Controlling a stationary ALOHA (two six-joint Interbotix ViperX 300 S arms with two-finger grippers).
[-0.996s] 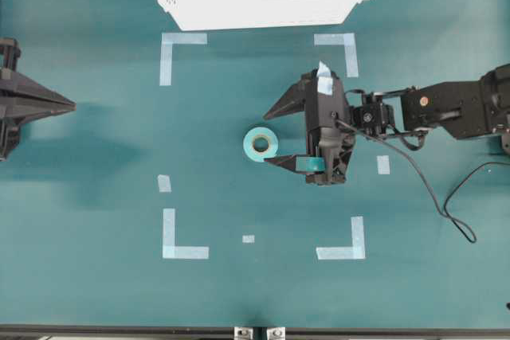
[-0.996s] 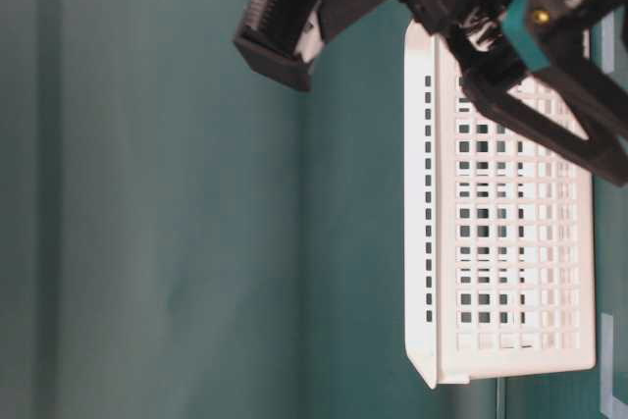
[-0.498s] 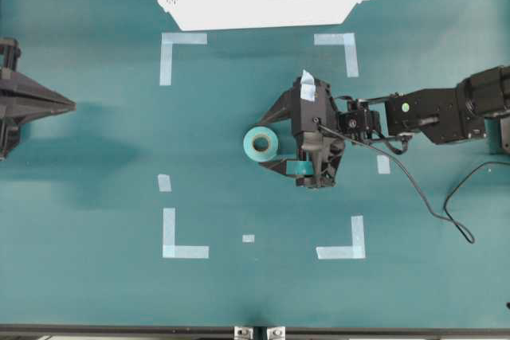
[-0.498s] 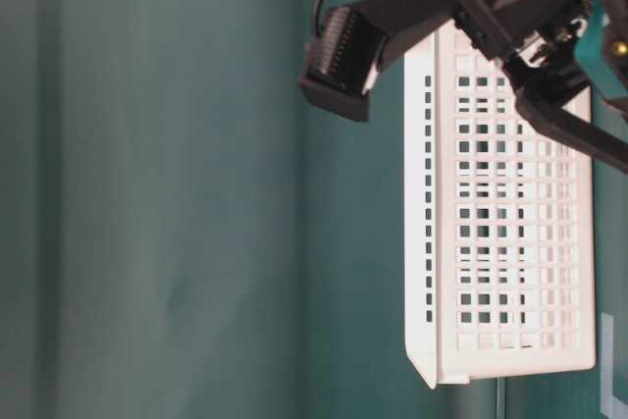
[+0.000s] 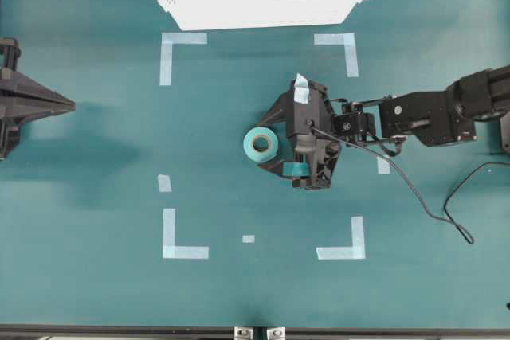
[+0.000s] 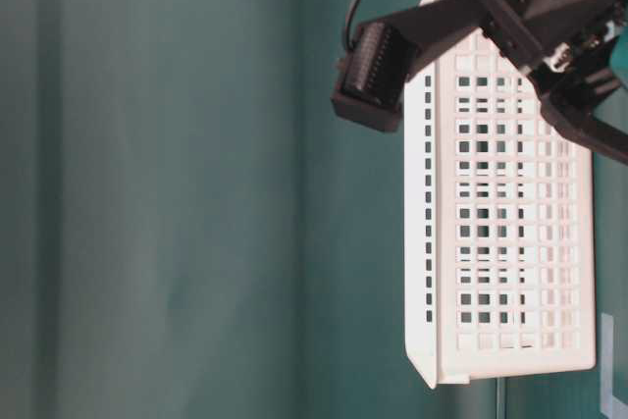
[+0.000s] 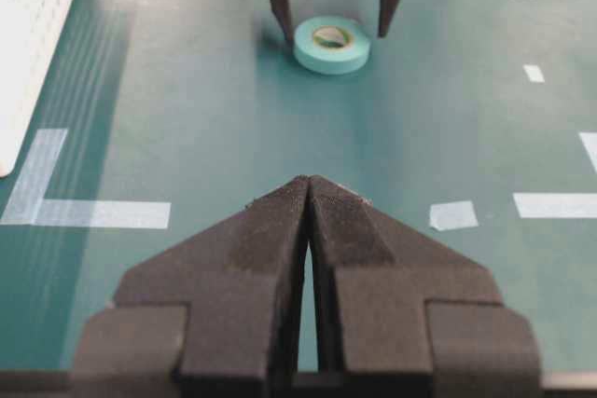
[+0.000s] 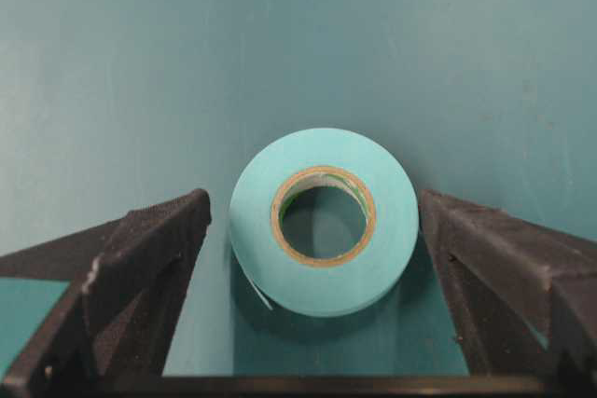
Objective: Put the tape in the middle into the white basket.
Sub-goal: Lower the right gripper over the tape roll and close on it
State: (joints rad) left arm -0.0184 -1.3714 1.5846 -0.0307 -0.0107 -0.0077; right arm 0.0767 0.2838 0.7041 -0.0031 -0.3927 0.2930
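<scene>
Matte teal tabletop (image 5: pixel 103 197), smooth ring-shaped tape (image 8: pixel 324 219) between right gripper's (image 8: pixel 317 230) spread textured jaws, left gripper's (image 7: pixel 308 221) jaws pressed together.

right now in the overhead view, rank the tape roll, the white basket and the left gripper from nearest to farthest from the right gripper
1. The tape, between the right gripper fingers, mid-table.
2. The white basket, at the view's top edge.
3. The left gripper, at the far left edge.
</scene>
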